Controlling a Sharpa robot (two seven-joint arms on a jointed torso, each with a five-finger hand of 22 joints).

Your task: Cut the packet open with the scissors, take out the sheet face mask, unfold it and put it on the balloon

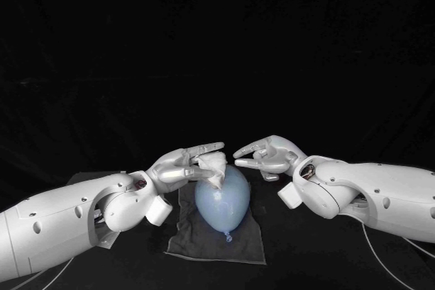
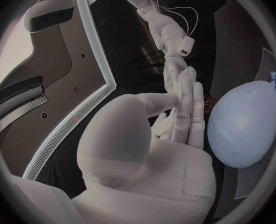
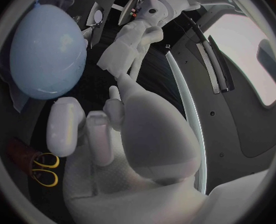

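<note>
Head view. The left hand [image 1: 186, 163] holds the sheet face mask [image 1: 215, 164], which is a crumpled white wad and not spread out. We see it pinched under the outstretched fingers, at their tips. From the left wrist view we note the thumb pressed against the straight fingers; the mask itself is hidden behind them there.

The balloon [image 1: 222, 202], pale blue, lies directly under the left hand's fingertips. The mask is held above its rounded end. The balloon's knotted end points away from both hands, toward the robot. Beneath it lies a dark cloth [image 1: 195, 243], spread flat on the black surface [image 1: 308, 258].

The right hand [image 1: 266, 156] hovers across the balloon's rounded end from the left hand, and their fingertips are near each other but apart. Its fingers are bent loosely with gaps between them, and we see nothing in them. It touches neither the mask nor the balloon, as far as we can tell.

Right wrist view. The scissors [image 3: 45, 168], with yellow handles, lie on the surface off to the side of the right hand. They are well apart from the balloon, and neither hand touches them. A dark reddish thing [image 3: 18, 152] lies just beside the handles; we cannot tell what it is.
</note>
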